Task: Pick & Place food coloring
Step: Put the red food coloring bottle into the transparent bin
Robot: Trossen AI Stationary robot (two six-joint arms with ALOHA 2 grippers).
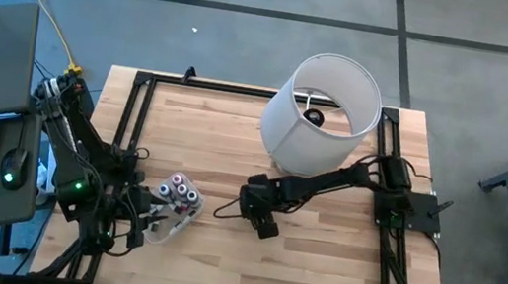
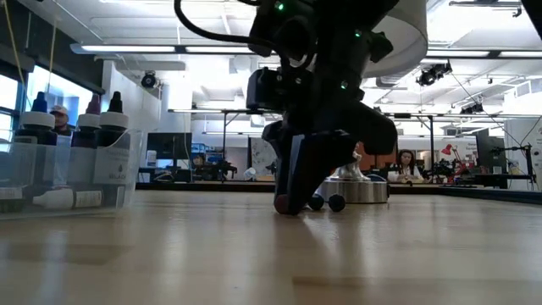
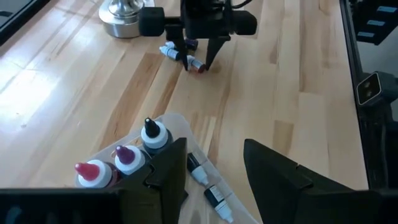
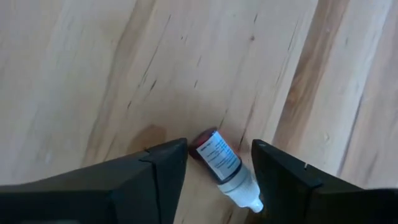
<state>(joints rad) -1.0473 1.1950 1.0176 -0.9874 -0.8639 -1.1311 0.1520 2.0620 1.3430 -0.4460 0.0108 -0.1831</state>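
Food coloring bottle [image 4: 222,163] lies on the table between right gripper's [image 4: 219,163] open jaws, arm lowered

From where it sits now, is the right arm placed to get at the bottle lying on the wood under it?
Probably yes. The right gripper is low over the table with its jaws open on either side of the lying bottle; the second bottle lies just beside.
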